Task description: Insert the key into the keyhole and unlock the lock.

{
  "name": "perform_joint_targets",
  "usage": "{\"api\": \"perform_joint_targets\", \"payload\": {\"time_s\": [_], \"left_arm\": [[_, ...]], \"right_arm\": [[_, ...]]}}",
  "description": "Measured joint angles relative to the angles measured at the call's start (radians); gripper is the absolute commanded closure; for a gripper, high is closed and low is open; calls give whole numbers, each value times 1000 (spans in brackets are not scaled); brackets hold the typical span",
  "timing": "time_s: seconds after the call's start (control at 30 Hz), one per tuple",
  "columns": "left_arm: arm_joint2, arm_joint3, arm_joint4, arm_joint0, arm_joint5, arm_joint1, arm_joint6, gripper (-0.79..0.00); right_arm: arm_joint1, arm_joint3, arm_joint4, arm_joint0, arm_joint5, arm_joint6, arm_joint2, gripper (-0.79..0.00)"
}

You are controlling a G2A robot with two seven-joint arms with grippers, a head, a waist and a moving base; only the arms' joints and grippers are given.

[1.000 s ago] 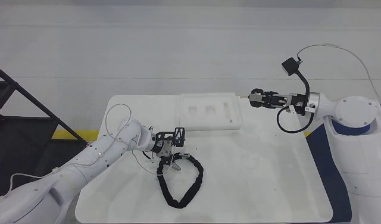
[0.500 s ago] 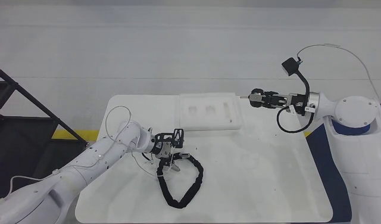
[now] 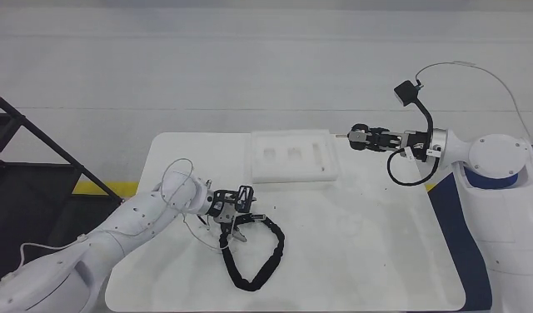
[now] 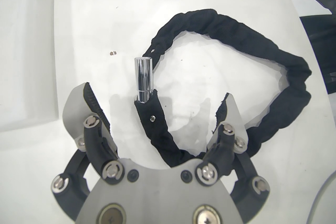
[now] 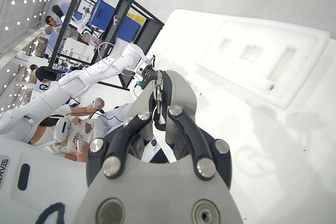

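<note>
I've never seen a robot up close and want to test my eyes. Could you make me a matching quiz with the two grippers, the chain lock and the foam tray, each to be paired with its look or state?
Things:
1. left gripper
2. right gripper
3. chain lock
4. foam tray

Looks and states:
A. white, with three recesses
B. shut on the key
C. open, straddling the chrome end
D. black loop lying on the table

Pairs: 1-C, 2-B, 3-D, 4-A
</note>
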Motion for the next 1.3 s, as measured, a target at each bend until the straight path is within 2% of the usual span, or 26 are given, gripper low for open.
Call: {"api": "perform_joint_targets", "payload": {"time_s": [0.13,0.23,0.27,0.3,0.47,0.5,0.53,0.6,0.97,1.13,1.3], "left_arm": [[20,56,42,-11,9,-30,69,-785],[34,96,66,-17,14,-52,107,-597],[37,108,72,-19,16,-59,118,-493],[41,123,79,-22,18,-67,130,-425],[55,176,109,-34,23,-98,167,-249],[58,188,116,-37,25,-104,175,-120],[60,196,121,-39,26,-108,182,-62],[64,214,133,-43,27,-118,197,-3],[64,260,152,-64,22,-151,262,0],[32,261,90,-76,-14,-154,260,0],[4,243,-1,-68,-14,-145,261,0]], "right_arm": [[0,0,0,0,0,0,0,0],[0,0,0,0,0,0,0,0],[0,0,0,0,0,0,0,0],[0,0,0,0,0,0,0,0],[0,0,0,0,0,0,0,0],[0,0,0,0,0,0,0,0],[0,0,0,0,0,0,0,0],[0,0,0,0,0,0,0,0],[0,0,0,0,0,0,0,0],[0,0,0,0,0,0,0,0],[0,0,0,0,0,0,0,0]]}}
